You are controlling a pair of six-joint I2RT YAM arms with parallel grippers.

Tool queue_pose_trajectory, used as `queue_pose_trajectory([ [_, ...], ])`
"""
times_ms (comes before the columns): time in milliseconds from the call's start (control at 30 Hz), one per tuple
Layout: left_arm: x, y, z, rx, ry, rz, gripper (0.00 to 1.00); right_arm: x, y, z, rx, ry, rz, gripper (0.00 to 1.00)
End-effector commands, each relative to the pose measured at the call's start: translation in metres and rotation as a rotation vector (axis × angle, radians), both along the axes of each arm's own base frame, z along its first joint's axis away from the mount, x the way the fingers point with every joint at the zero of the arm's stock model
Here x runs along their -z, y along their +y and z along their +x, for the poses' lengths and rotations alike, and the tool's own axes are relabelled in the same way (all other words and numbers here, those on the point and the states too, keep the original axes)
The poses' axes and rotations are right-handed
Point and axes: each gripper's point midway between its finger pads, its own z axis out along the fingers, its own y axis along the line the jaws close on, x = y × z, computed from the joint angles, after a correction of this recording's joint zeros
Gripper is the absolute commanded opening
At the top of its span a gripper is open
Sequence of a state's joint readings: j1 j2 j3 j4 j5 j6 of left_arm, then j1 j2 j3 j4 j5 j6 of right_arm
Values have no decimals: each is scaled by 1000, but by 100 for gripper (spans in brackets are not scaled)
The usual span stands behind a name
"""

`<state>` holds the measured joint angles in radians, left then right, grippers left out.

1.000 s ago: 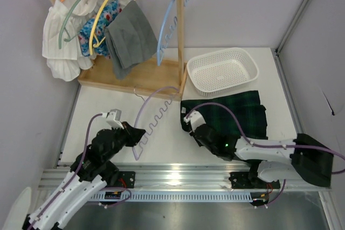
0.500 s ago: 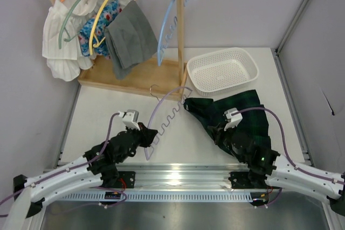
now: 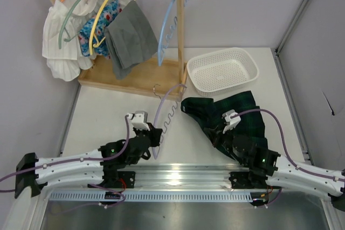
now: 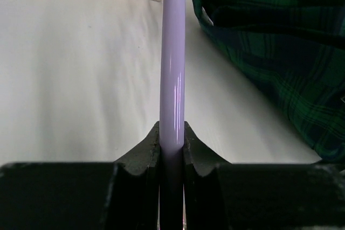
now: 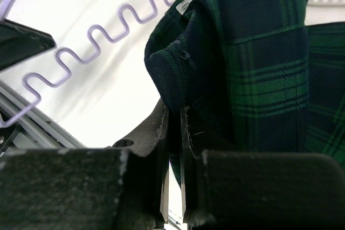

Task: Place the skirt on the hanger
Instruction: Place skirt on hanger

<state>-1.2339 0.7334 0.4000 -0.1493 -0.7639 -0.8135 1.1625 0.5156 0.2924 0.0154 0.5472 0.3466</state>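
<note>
Table (image 3: 108,117); hung clothes (image 3: 132,30) overhead only, skirt (image 5: 259,52) label (image 5: 184,5) wrist-only

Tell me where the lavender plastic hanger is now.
Top view: the lavender plastic hanger is mid-table, clamped in the left end effector, left of the green plaid skirt, in front of the wooden rack.
</note>
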Motion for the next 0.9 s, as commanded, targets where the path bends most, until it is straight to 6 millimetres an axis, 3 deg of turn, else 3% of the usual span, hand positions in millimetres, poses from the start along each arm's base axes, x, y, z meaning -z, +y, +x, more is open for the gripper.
queue_pose_trajectory([
  [0, -38, -23, 5, -39, -45, -155, 0, -38, 17, 1, -33, -66, 112, 0],
  [200, -16, -47, -10, 12, 14, -187, 0, -45, 29, -1, -68, -92, 139, 0],
  [467, -9, -73, -34, -1, 30, -161, 0, -41, 53, -8, -131, -82, 183, 0],
  [600, 6, -85, -42, -17, 39, -101, 0, -33, 74, -11, -181, -74, 151, 0],
  [867, 1, -81, -42, -27, 43, -141, 0, 8, 100, -29, -300, 28, 110, 0],
])
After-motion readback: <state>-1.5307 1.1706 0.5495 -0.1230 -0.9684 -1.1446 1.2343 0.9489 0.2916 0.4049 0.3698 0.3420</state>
